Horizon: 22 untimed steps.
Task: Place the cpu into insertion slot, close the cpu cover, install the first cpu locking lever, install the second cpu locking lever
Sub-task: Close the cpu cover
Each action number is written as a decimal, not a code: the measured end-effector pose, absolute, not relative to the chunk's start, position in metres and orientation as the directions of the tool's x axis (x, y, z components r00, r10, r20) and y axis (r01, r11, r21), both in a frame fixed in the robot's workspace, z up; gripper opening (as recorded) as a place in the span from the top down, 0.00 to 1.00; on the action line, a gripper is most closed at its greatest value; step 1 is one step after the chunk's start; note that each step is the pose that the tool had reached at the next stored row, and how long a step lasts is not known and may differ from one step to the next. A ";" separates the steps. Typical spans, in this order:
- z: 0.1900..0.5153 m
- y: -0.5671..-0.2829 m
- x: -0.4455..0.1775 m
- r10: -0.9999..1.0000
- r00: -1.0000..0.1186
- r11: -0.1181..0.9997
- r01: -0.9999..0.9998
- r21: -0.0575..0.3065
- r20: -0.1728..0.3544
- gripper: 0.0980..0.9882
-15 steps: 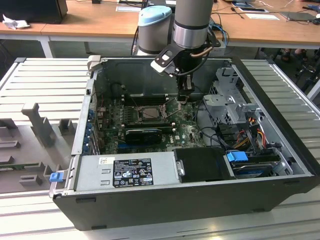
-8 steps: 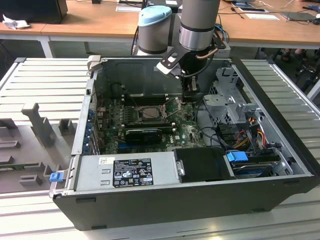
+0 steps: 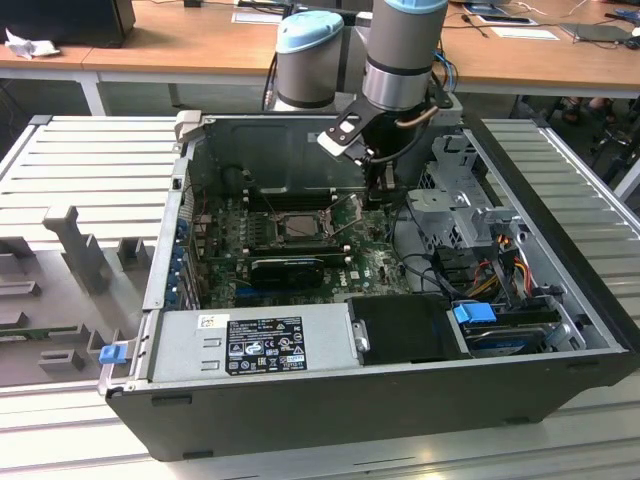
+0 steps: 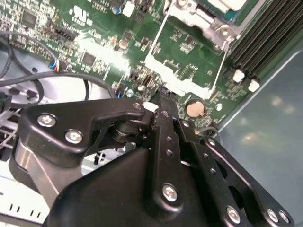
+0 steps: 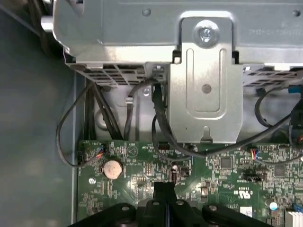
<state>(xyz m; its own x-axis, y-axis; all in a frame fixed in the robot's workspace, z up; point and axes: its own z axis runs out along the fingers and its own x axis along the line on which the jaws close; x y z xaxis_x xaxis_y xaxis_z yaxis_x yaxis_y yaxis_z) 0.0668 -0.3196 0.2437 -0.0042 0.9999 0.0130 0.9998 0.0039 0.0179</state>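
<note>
Cover-closing step, as judged: gripper (image 4: 163,95) pinched together on nothing, tip just beside raised cpu cover (image 4: 177,78); cpu (image 4: 227,4) apparently seated in insertion slot (image 4: 203,16); closing calls for pressing the frame flat

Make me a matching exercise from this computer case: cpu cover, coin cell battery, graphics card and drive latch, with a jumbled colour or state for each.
Things:
1. cpu cover
2. coin cell battery
3. graphics card
4. drive latch

Descriptions:
a. blue
b. swung open, silvery
c. round, pale
d. long, black

Pairs: 1-b, 2-c, 3-d, 4-a
</note>
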 end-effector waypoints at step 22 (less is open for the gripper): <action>0.244 -0.320 0.040 1.000 -0.004 0.004 1.000 -0.005 0.020 0.99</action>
<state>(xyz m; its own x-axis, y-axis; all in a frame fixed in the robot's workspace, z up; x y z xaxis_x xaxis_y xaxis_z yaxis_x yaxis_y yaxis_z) 0.0399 -0.3196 0.2443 -0.0039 0.9998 0.0204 1.0000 0.0040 -0.0048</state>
